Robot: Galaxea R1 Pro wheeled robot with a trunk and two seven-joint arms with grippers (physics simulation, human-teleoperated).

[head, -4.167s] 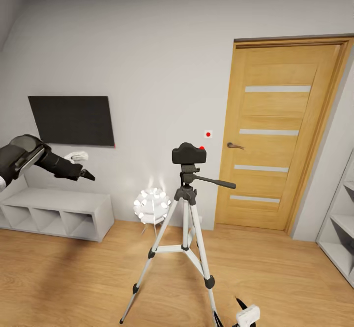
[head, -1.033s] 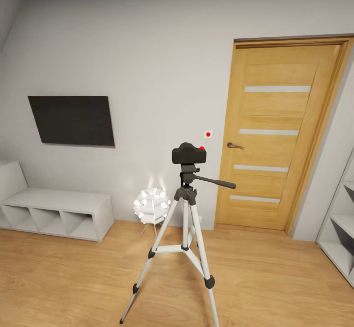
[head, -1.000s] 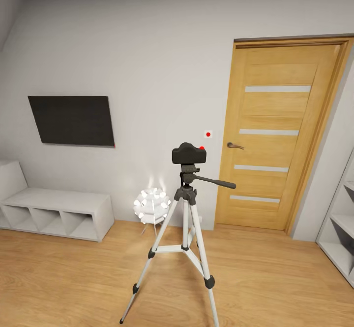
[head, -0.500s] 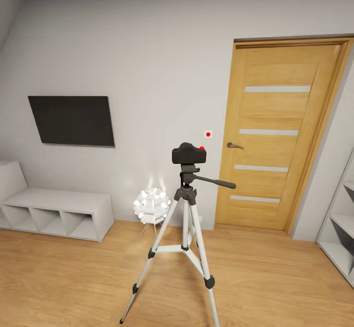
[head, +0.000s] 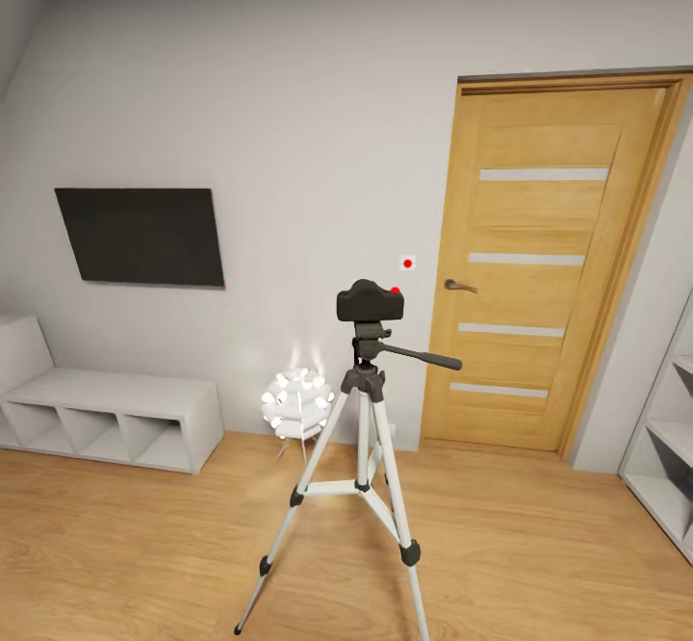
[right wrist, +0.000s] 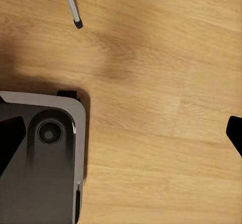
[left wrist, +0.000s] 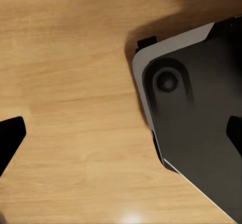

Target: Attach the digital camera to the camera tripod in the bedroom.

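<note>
Here the digital camera [head: 370,301] sits on the head of the camera tripod [head: 363,458], standing on the bedroom floor [head: 144,554] before the wooden door [head: 549,275]. Both wrist views show jaws spread wide, released over floor and the robot's base [left wrist: 201,138].

You are in a home bedroom or living space: light wood plank floor [head: 144,545], pale grey wall [head: 289,121], a wooden door [head: 539,275] with frosted strips, a dark wall-mounted screen [head: 140,235], a low white cubby shelf [head: 115,420] and a glowing ball lamp [head: 296,402].
</note>
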